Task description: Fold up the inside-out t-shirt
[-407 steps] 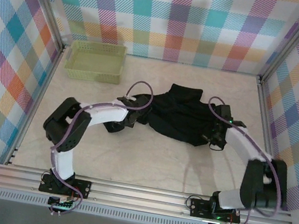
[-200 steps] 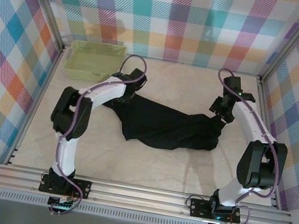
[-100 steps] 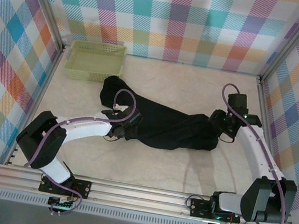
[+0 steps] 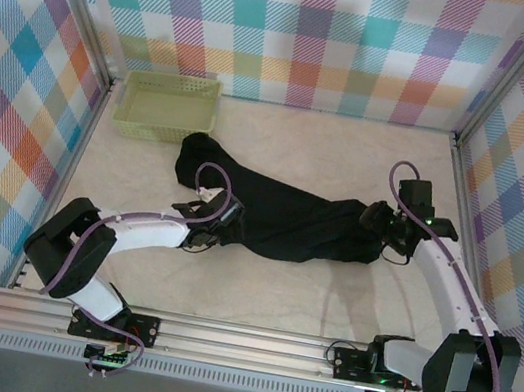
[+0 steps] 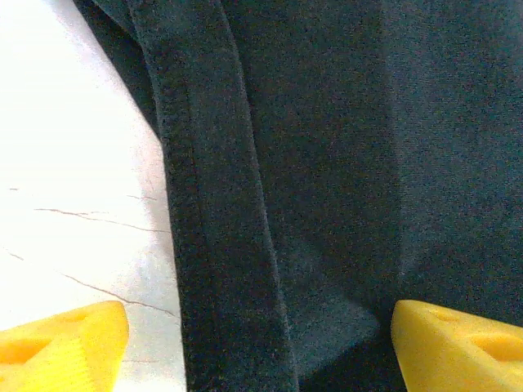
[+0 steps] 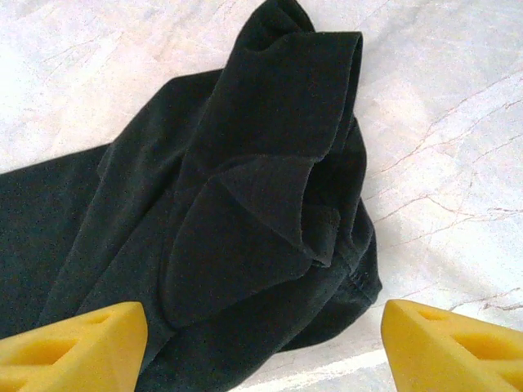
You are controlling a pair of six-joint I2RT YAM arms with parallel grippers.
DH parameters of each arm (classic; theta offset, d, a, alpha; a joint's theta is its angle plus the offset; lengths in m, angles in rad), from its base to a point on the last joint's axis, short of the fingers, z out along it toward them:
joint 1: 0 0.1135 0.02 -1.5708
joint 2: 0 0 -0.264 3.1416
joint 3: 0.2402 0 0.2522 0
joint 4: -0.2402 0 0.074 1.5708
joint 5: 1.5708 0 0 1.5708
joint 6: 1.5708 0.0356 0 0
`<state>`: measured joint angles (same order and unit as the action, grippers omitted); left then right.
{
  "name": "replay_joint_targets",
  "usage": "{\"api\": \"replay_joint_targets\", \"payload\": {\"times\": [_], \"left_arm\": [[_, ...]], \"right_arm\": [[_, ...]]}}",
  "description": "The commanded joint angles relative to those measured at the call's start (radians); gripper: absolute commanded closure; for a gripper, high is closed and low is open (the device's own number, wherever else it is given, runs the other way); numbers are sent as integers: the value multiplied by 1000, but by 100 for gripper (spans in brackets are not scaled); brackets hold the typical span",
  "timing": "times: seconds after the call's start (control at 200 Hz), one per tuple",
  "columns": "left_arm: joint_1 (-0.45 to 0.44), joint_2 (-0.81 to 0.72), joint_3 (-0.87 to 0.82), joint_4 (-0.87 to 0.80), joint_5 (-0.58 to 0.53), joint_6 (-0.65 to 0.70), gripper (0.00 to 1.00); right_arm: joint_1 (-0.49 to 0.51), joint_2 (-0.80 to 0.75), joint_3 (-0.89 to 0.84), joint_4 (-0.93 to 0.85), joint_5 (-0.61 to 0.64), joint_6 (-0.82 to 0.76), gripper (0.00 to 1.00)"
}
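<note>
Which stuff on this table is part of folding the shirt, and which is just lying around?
Part of the job: black t-shirt, left pincer, right pincer, both open.
Lying about: pale green basket in the back left corner.

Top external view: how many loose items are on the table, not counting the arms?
2. The black t-shirt lies stretched across the middle of the table. The pale green basket sits in the far left corner. Anything under the shirt would be hidden.
</note>
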<state>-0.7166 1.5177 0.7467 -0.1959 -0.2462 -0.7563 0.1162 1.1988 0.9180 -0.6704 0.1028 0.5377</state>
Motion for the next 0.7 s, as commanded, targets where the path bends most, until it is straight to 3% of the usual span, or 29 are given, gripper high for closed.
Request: {"api": "replay_joint_targets", "payload": {"times": [0.0, 0.14, 0.23, 0.395, 0.57, 0.695], "left_arm": [[9, -15, -20, 63, 18, -24, 17], [10, 2, -10, 71, 24, -28, 19], [7, 3, -3, 60, 34, -34, 27], [-28, -36, -21, -9, -13, -54, 27], [-67, -90, -80, 54, 2, -34, 27], [-69, -101, -108, 88, 21, -30, 33]], "right_arm": [[-6, -28, -22, 21, -20, 13, 24], [-4, -15, -29, 28, -34, 11, 24], [-4, -9, -33, 33, -35, 10, 24], [-5, -3, -36, 35, -28, 1, 24], [-4, 8, -35, 37, -40, 1, 24], [-4, 13, -36, 37, -43, -2, 24]]}}
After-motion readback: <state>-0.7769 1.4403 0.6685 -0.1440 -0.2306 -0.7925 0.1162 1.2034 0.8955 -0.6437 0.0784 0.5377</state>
